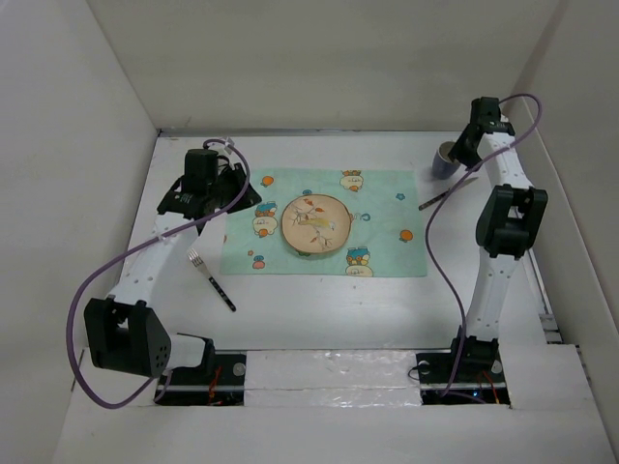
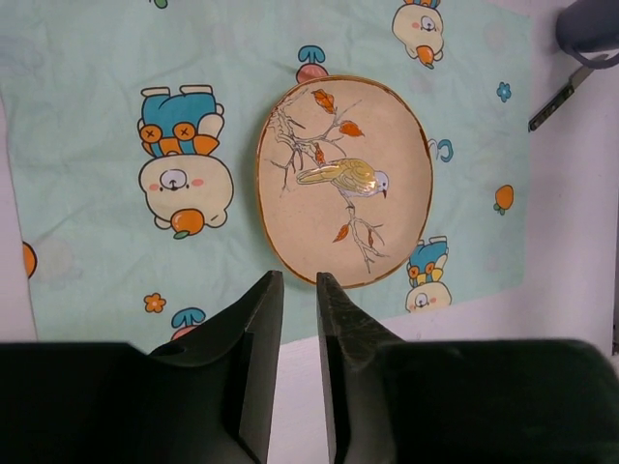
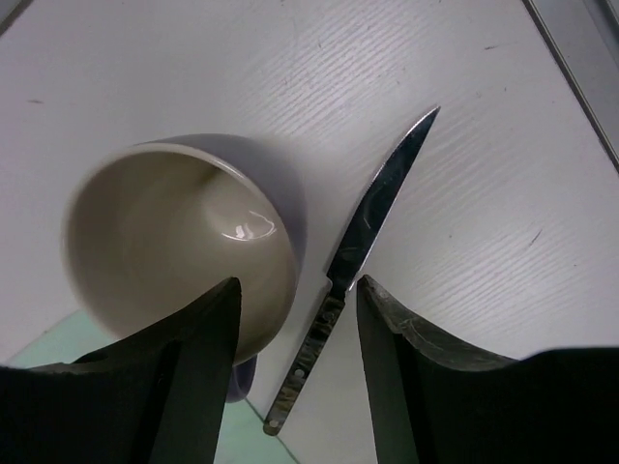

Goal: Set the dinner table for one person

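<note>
**Top view.** The tabletop (image 1: 387, 300) spreads between the white walls, under everything. It carries the mat (image 1: 387, 246), with the plate (image 1: 315, 224) at the mat's middle. The fork (image 1: 211, 275) lies off the mat at 8 o'clock from the plate. The knife (image 1: 447, 194) lies askew at 2 o'clock, and the cup (image 1: 444, 159) is just beyond it. Only here do we see the fork and both arms together, but neither set of jaws is readable.

**Left wrist.** The left jaws stand narrowly apart and empty, over the plate's (image 2: 343, 179) 6 o'clock rim. We judge that a descent here would knock the plate or ruck the mat (image 2: 97, 116). The fork is out of sight in this view.

**Right wrist.** The right jaws stand wide apart, holding nothing, with the cup's rim between them. The cup (image 3: 184, 232) sits close at 9 o'clock. As the jaws close, they should grip the cup's rim. The thin knife, flat on the tabletop (image 3: 242, 68), may slip out or swivel. Only this view shows the cup is empty and how tightly it crowds the knife.
</note>
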`<state>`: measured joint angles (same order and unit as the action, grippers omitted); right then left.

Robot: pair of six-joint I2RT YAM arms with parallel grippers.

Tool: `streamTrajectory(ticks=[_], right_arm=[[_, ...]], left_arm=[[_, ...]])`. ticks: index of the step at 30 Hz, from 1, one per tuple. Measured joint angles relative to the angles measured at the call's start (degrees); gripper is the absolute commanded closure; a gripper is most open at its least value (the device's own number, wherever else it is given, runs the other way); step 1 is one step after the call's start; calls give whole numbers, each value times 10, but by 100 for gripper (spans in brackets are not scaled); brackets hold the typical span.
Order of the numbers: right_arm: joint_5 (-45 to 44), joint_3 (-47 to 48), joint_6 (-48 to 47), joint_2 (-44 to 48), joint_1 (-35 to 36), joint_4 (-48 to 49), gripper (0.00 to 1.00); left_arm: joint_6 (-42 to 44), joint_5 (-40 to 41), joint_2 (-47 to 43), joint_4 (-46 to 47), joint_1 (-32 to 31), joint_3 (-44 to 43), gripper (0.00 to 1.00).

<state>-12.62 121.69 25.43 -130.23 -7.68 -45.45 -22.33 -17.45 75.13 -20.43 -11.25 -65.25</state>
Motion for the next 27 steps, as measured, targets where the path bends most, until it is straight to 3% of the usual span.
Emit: streamTrajectory(ticks=[1, 4, 15, 21, 27], right_arm=[[3, 0, 0, -1, -2, 0, 66], [12, 5, 2, -2, -5, 5, 100], [22, -35, -12, 71, 10, 35, 100], [40, -38, -39, 136, 70, 38, 100], [71, -49, -49, 134, 133, 33, 100]], left_arm=[[0, 0, 0, 0, 0, 0, 78], [0, 0, 0, 0, 0, 0, 74], [-4, -2, 10, 5, 0, 0, 62], [-7, -10, 23, 14, 0, 0, 61], [-9, -17, 27, 16, 0, 0, 57]])
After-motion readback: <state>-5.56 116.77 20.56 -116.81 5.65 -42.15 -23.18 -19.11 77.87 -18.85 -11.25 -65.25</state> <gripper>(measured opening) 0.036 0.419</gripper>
